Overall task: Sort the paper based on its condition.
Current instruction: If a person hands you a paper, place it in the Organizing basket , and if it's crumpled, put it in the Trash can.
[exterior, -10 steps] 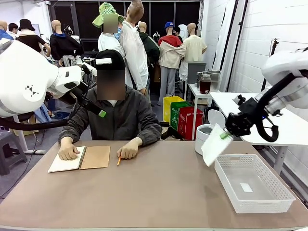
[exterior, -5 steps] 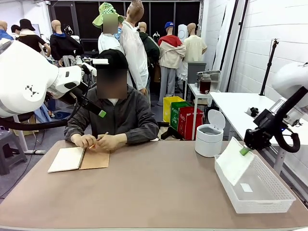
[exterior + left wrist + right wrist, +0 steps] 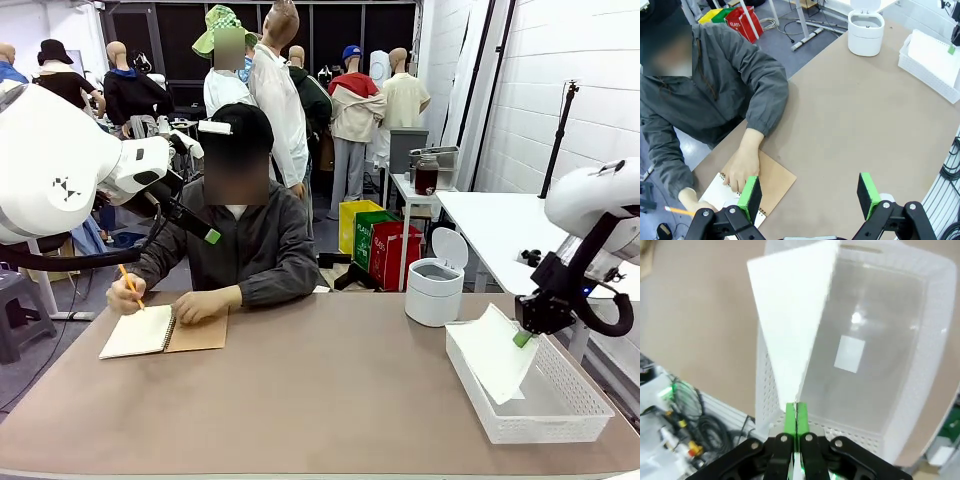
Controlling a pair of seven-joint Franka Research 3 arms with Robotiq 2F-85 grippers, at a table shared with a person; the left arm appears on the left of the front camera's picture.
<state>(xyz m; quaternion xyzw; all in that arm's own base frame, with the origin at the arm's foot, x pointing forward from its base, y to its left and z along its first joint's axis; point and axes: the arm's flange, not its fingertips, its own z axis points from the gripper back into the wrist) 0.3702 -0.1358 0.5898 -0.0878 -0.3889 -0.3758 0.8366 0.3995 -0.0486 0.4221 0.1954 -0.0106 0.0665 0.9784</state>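
Tan table [image 3: 300,400]; paper [image 3: 495,350] at basket [image 3: 545,430]; prob. workshop.

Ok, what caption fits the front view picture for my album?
Right tool holds a paper sheet over the white basket while a person writes in a notebook.

White print reads "GLASS" on the red plastic bin [image 3: 742,25]; the yellow bin's [image 3: 352,222] lettering is too small to read.

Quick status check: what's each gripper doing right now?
Left gripper: open, holding nothing.
Right gripper: shut on the paper, over the white basket.
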